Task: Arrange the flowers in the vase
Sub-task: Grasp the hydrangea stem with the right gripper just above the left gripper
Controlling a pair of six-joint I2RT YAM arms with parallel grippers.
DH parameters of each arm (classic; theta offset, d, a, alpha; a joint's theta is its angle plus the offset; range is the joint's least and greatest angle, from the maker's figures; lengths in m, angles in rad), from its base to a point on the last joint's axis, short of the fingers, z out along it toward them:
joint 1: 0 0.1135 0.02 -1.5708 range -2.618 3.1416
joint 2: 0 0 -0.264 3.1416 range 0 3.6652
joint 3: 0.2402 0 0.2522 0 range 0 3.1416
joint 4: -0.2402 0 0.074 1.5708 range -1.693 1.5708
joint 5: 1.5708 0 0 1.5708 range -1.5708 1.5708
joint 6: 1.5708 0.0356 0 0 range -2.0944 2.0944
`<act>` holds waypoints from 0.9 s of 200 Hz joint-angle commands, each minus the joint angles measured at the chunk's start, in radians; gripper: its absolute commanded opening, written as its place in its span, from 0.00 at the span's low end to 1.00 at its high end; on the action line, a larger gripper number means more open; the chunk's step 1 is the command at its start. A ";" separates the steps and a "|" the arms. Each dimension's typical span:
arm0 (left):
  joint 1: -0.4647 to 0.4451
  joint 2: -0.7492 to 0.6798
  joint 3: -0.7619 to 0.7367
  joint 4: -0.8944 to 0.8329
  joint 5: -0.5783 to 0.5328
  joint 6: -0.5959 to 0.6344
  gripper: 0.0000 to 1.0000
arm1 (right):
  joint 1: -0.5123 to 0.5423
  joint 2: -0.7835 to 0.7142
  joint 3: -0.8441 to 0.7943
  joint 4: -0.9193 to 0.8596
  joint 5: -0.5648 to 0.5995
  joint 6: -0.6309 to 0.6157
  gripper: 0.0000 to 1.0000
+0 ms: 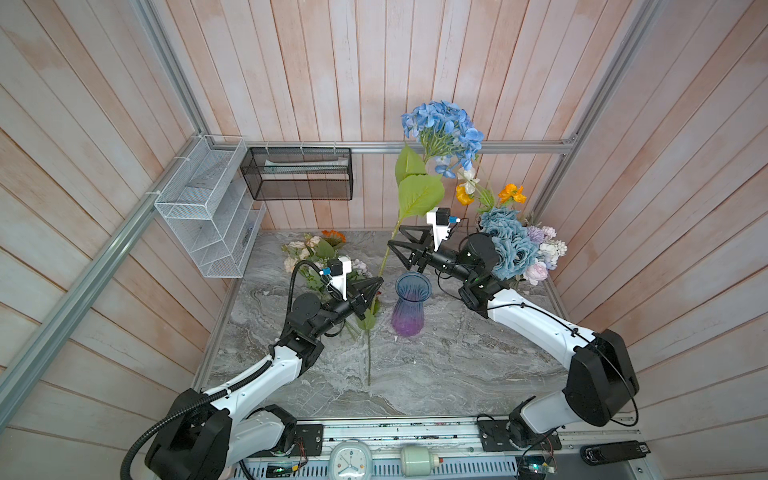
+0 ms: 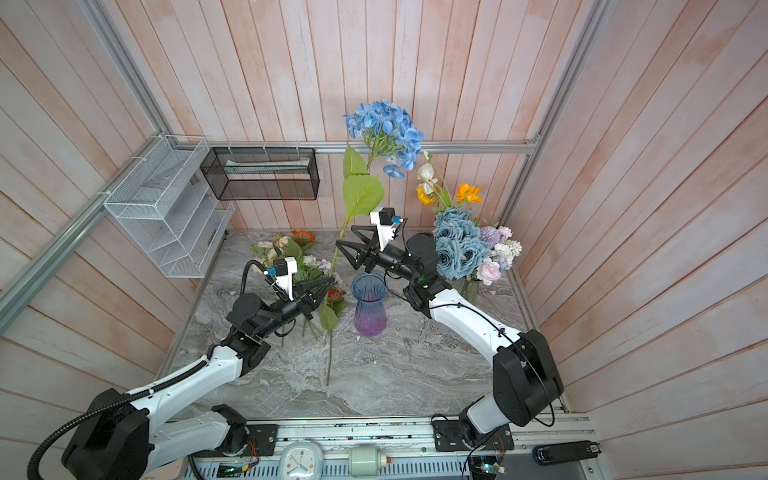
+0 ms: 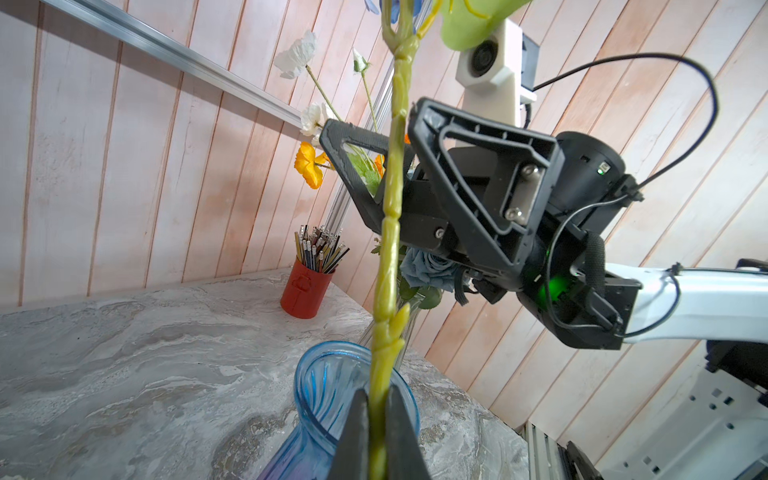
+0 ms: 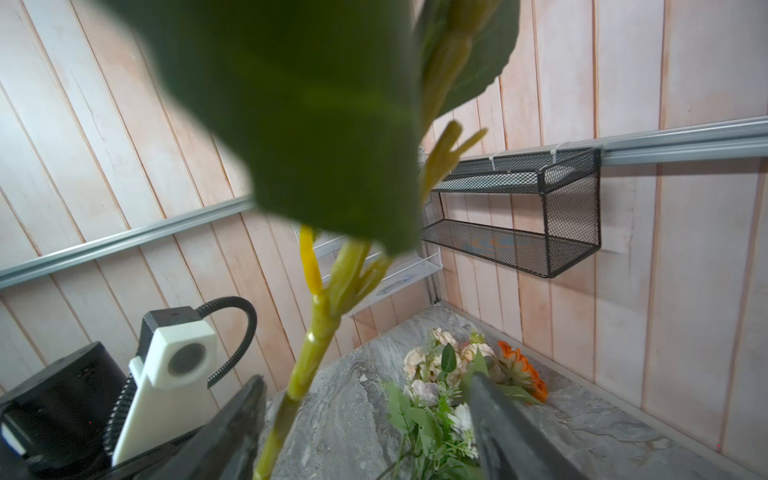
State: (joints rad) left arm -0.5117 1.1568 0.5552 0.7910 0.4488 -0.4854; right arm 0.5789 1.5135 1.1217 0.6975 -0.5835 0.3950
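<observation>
A blue hydrangea on a long green stem stands nearly upright just left of the blue-to-purple glass vase. My left gripper is shut on the stem low down, seen close in the left wrist view with the vase mouth right behind it. Higher up, below the big leaves, my right gripper is open with the stem between its fingers, nearer one of them. The stem's lower end hangs outside the vase.
More flowers lie at the back left, and a bunch of blue roses and poppies stands at the back right behind my right arm. A red pot of pencils stands in the corner. A white wire shelf and a black mesh basket hang on the walls.
</observation>
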 commanded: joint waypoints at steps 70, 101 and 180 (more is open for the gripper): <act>-0.004 -0.004 -0.009 0.006 0.004 0.047 0.00 | -0.001 0.054 0.067 0.113 -0.113 0.117 0.16; -0.005 -0.005 -0.005 -0.016 0.009 0.051 0.00 | 0.001 0.047 0.067 0.128 -0.128 0.130 0.02; -0.034 -0.017 0.021 -0.122 -0.011 0.141 0.00 | 0.006 0.046 0.064 0.128 -0.123 0.130 0.18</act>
State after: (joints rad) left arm -0.5331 1.1534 0.5552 0.7261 0.4335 -0.4015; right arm 0.5861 1.5543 1.1610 0.7860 -0.7174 0.5385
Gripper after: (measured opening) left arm 0.082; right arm 0.171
